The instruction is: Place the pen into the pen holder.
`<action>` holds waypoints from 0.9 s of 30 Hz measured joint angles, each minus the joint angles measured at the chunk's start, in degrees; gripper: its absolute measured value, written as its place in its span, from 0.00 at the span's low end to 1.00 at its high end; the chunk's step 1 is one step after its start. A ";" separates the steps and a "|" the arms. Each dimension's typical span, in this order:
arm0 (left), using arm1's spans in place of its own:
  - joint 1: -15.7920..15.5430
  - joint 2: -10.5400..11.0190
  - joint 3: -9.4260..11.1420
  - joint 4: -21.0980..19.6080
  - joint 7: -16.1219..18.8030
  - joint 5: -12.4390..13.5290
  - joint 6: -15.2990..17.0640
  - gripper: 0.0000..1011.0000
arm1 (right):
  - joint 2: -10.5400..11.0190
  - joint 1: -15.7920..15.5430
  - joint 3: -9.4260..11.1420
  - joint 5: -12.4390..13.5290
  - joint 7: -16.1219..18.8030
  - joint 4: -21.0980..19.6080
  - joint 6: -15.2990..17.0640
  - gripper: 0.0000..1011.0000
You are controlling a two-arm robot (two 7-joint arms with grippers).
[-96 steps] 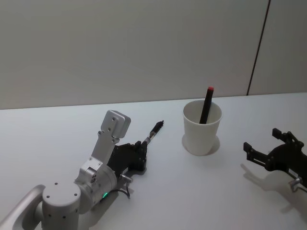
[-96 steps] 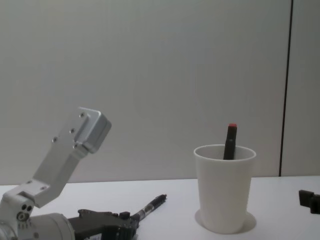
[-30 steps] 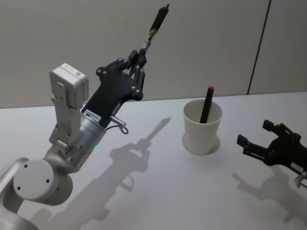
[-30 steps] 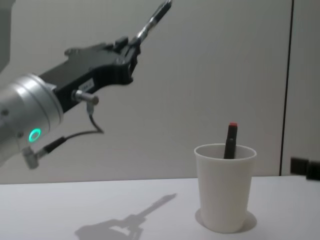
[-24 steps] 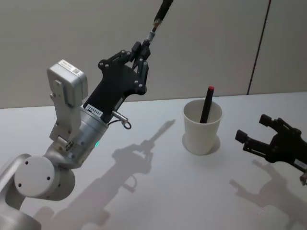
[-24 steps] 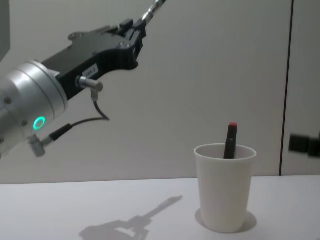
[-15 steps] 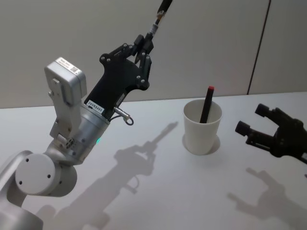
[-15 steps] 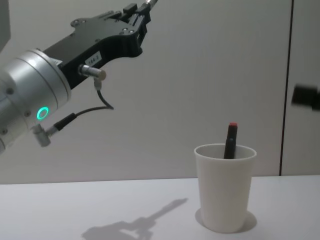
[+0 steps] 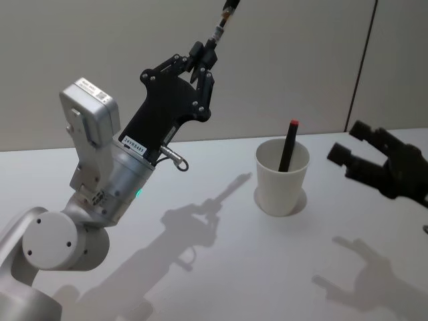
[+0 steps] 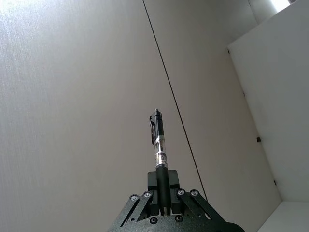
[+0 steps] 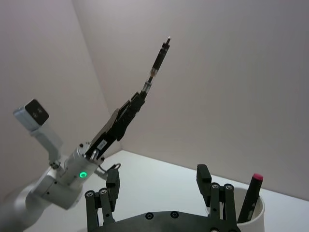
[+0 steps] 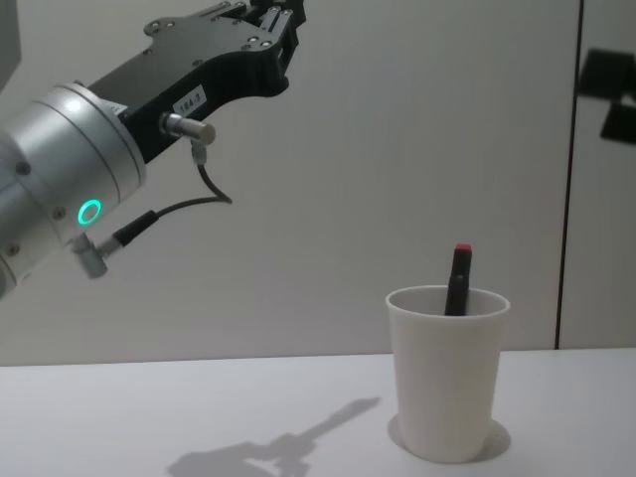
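Note:
My left gripper [image 9: 203,55] is raised high above the table, left of the pen holder, and is shut on the lower end of a black pen [image 9: 226,13] that points up and away. In the left wrist view the pen [image 10: 160,140] stands straight out of the gripper [image 10: 162,182]. The pen holder [image 9: 277,190] is a white paper cup standing upright on the table, with a red-capped black pen [image 9: 289,144] leaning inside it. My right gripper [image 9: 348,142] hovers open to the right of the cup, with nothing between its fingers. From the chest, the cup [image 12: 442,378] is at lower right.
The white table [image 9: 221,267] carries the shadows of both arms. A plain wall with a dark vertical seam [image 9: 361,67] stands behind. The left arm's silver body [image 9: 100,180] fills the left side.
The left gripper has carried the pen from the table up high and slightly toward the cup. The right gripper has lifted off the table to well above the cup rim.

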 joint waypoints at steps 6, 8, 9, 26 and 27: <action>-0.07 -0.05 0.00 0.00 -0.14 -0.02 -0.21 0.13 | -2.38 3.26 -0.92 2.04 -2.07 1.73 0.32 0.99; -0.08 -0.06 0.00 0.00 -0.16 -0.02 -0.25 0.13 | -3.24 4.41 -1.22 2.56 -2.61 2.43 0.43 0.99; -0.08 -0.07 0.00 0.00 -0.18 -0.02 -0.28 0.13 | -3.56 4.86 -1.36 2.82 -2.91 2.71 0.49 0.99; -0.16 -0.14 0.00 0.01 -0.31 -0.02 -0.45 0.13 | -13.42 18.44 -4.81 12.20 -10.15 11.81 5.55 0.99; -0.17 -0.14 0.01 0.01 -0.32 -0.02 -0.46 0.13 | -14.24 19.46 -5.17 13.27 -10.77 12.52 6.45 0.99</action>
